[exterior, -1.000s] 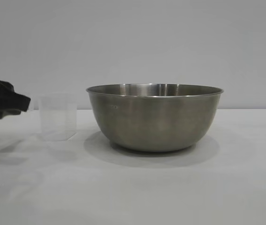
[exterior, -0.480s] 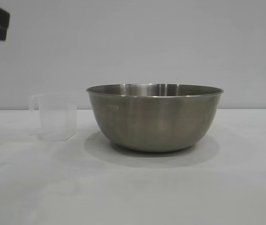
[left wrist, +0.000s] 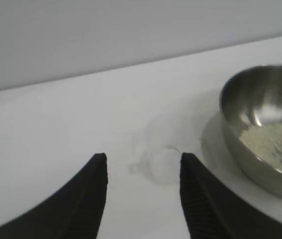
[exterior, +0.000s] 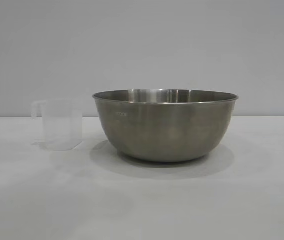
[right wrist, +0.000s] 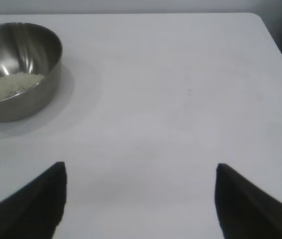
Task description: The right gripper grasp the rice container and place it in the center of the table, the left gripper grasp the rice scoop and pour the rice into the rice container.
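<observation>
The bowl sits mid-table with rice heaped in its bottom, and the scoop stands upright and apparently empty just beside it on the left arm's side, its handle pointing away from the bowl. Both steps of the task look done. The left gripper hangs above and back from the scoop, its two fingers partly apart with nothing between them; the scoop lies straight ahead of the gap, the bowl off to one side. The right gripper is parked well apart from the bowl, fingers wide and empty. Should the scoop need regrasping, the left arm is plainly nearer, with the handle on its side.
</observation>
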Robot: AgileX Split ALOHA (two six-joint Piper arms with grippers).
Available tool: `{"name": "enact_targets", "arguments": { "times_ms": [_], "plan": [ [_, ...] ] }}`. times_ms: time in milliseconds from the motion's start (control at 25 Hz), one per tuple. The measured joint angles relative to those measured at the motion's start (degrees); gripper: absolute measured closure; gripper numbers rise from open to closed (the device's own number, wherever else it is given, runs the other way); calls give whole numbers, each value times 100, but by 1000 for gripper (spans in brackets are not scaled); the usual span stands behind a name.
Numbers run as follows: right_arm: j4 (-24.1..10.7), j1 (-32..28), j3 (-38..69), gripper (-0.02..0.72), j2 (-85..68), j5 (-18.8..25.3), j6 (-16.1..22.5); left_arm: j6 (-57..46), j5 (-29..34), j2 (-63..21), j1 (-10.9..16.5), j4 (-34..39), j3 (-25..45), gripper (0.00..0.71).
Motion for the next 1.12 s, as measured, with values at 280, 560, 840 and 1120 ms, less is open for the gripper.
{"name": "enact_targets", "arguments": {
  "times_ms": [280, 560, 840, 1120],
  "plan": [
    [0, 0, 0, 179, 0, 0, 0, 3, 2226, -1009, 0, 70, -351, 386],
    [0, 0, 0, 179, 0, 0, 0, 3, 3750, -1854, 0, 443, -521, 386],
    [0, 0, 0, 179, 0, 0, 0, -77, 4179, -2909, 0, 498, -617, 386],
    [0, 0, 0, 179, 0, 0, 0, -208, 5096, -3900, 0, 579, -1053, 386]
  ]
}}
